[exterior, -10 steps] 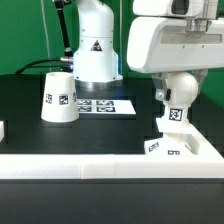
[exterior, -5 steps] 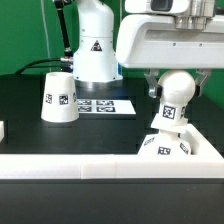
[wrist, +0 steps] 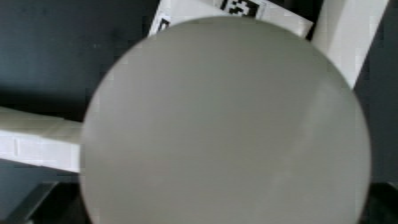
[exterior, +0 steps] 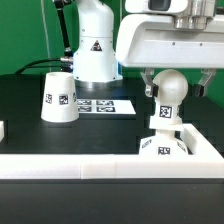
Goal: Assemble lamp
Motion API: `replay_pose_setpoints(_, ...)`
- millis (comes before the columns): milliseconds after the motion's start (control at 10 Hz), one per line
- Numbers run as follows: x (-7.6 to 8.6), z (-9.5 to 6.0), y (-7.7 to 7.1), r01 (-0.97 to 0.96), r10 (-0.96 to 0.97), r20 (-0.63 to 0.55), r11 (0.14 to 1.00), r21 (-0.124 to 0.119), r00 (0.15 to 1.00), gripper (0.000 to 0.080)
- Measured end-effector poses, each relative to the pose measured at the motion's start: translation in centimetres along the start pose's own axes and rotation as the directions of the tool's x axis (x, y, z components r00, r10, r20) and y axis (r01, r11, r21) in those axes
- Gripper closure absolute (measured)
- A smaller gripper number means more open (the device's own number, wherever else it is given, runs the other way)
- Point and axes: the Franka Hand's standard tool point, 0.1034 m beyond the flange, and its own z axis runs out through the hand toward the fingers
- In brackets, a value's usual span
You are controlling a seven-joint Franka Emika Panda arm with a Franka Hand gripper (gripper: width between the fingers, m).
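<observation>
The rounded white bulb (exterior: 167, 95), with a square tag on it, stands upright between my gripper's (exterior: 172, 86) two fingers, which are open, the exterior view's left one still touching its side. Its neck points down at the flat white base (exterior: 178, 149), which lies at the exterior view's right near the front rail; the bulb rests on the base. In the wrist view the bulb (wrist: 214, 120) fills almost the whole picture and the fingertips show at both bottom corners. The cone-shaped shade (exterior: 59, 97) stands alone at the exterior view's left, wide end down.
The marker board (exterior: 104, 104) lies flat behind, between shade and bulb. The robot's white pedestal (exterior: 94, 45) stands at the back. A white rail (exterior: 90, 166) runs along the table's front edge. A small white piece (exterior: 3, 129) sits at the far left.
My gripper has barely moved but has opened wider, letting go of the bulb, which rests on the base.
</observation>
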Motion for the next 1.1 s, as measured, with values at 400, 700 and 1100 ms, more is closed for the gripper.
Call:
replay_pose_setpoints(400, -4.9, -2.4, -0.7, -0.035, 0.035, -0.038, 0.999, 0.001, 0.999, 0.01)
replay_pose_setpoints(700, -7.2, -2.1, -0.5, -0.025, 0.025, -0.036, 1.0, 0.005, 0.999, 0.01)
replay_pose_setpoints(1100, -7.5, -2.1, -0.7, -0.051, 0.051, -0.032, 0.999, 0.004, 0.998, 0.01)
